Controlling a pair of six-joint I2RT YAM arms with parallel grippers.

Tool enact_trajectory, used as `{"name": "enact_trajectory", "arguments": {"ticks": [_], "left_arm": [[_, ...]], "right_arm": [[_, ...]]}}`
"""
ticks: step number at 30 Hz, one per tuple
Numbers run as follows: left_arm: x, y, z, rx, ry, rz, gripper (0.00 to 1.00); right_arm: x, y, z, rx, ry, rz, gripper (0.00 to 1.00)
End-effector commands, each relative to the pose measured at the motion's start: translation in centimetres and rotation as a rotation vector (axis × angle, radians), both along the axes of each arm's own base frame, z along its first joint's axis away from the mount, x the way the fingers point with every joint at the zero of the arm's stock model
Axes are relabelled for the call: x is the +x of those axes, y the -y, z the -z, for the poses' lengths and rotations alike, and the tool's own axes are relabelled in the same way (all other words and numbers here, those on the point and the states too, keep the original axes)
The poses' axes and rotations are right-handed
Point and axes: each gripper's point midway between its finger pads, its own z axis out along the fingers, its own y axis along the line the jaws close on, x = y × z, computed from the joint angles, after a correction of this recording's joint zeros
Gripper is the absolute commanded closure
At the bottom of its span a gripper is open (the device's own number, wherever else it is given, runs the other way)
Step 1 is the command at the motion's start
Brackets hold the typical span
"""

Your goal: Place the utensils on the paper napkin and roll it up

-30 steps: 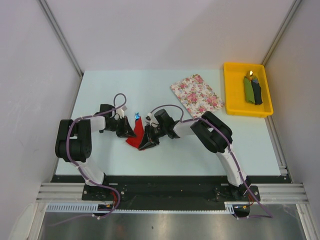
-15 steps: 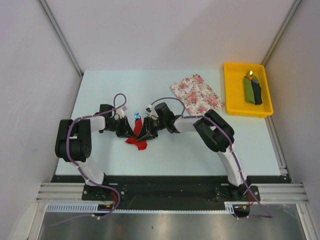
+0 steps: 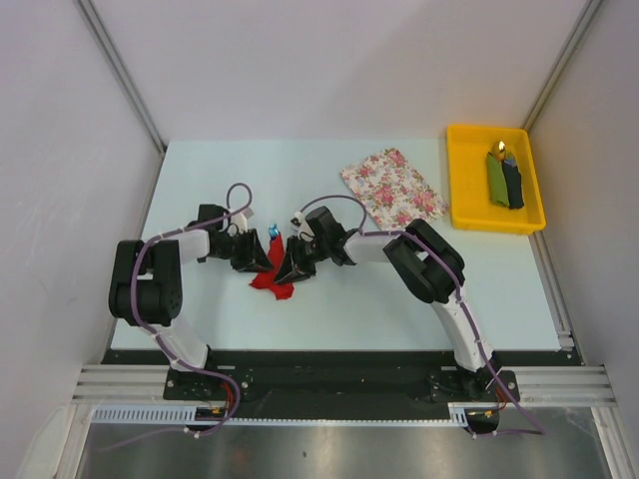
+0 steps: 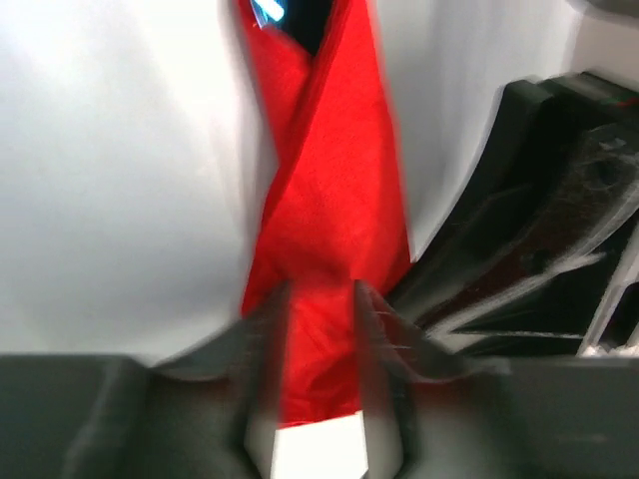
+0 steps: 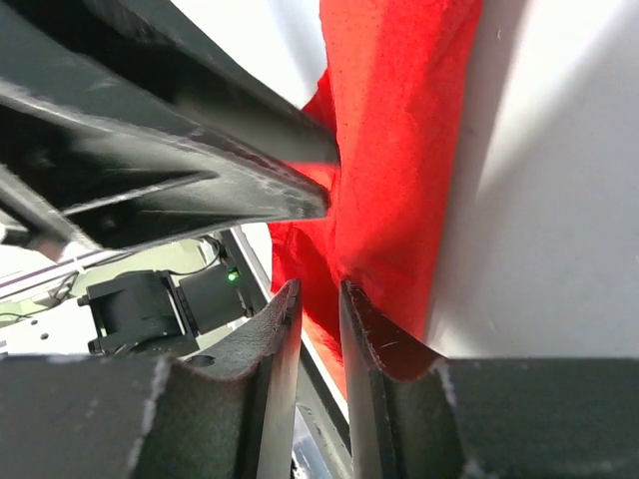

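Observation:
The red paper napkin [image 3: 272, 280] lies folded into a narrow bundle between my two grippers at the table's middle left. A blue utensil tip [image 3: 273, 232] sticks out of its far end; the other utensils are hidden inside. My left gripper [image 3: 262, 262] is opening around the bundle's near part from the left; in the left wrist view the napkin [image 4: 334, 200] runs between its jaws [image 4: 319, 304], with the blue tip [image 4: 268, 10] at the top. My right gripper [image 3: 287, 270] pinches the napkin's edge [image 5: 399, 150] between nearly closed jaws [image 5: 319, 299].
A floral cloth [image 3: 392, 190] lies at the back right. A yellow tray [image 3: 469, 205] at the far right holds a green roll [image 3: 496, 178] and a dark roll [image 3: 514, 186]. The grippers nearly touch; the left one shows at the upper left of the right wrist view [image 5: 200, 170].
The right gripper has moved slightly away from me, drawing the napkin's right side over. The red bundle is narrower and more crumpled. The left gripper has stayed almost still.

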Motion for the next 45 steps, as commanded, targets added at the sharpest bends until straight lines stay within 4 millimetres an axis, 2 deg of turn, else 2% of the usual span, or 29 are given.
{"name": "enact_trajectory", "arguments": {"ticks": [1,3,8,11,16,20,23,36,39,45], "left_arm": [[3.2,-1.2,-2.2,0.077,0.140,-0.011,0.55],[4.2,-1.5,-2.6,0.097,0.156,-0.020,0.45],[5.9,-1.9,-2.3,0.120,0.175,-0.029,0.37],[6.0,-1.6,-1.4,0.115,0.155,-0.013,0.36],[5.5,-0.5,-0.4,0.053,0.124,0.013,0.41],[4.8,-0.2,0.6,0.038,0.091,0.008,0.51],[4.3,0.2,1.0,0.036,0.078,0.020,0.54],[4.5,0.8,1.5,0.113,0.050,0.013,0.67],[4.4,0.9,1.7,0.129,0.037,0.007,0.74],[4.5,1.2,1.4,0.112,0.044,0.008,1.00]], "right_arm": [[-0.4,0.8,3.9,-0.110,-0.004,0.003,0.73],[-0.4,0.9,4.0,-0.115,-0.005,0.004,0.73],[-0.3,1.0,4.0,-0.117,-0.011,0.009,0.73],[-0.2,1.1,4.1,-0.117,-0.015,0.009,0.73],[0.0,1.2,4.0,-0.110,-0.027,0.014,0.74],[0.2,1.3,3.9,-0.104,-0.028,0.019,0.74],[0.3,1.3,3.8,-0.101,-0.032,0.020,0.74],[0.9,1.2,3.1,-0.083,-0.030,0.034,0.74],[0.9,1.4,3.1,-0.085,-0.031,0.036,0.74],[1.0,1.7,3.0,-0.083,-0.027,0.037,0.74]]}}
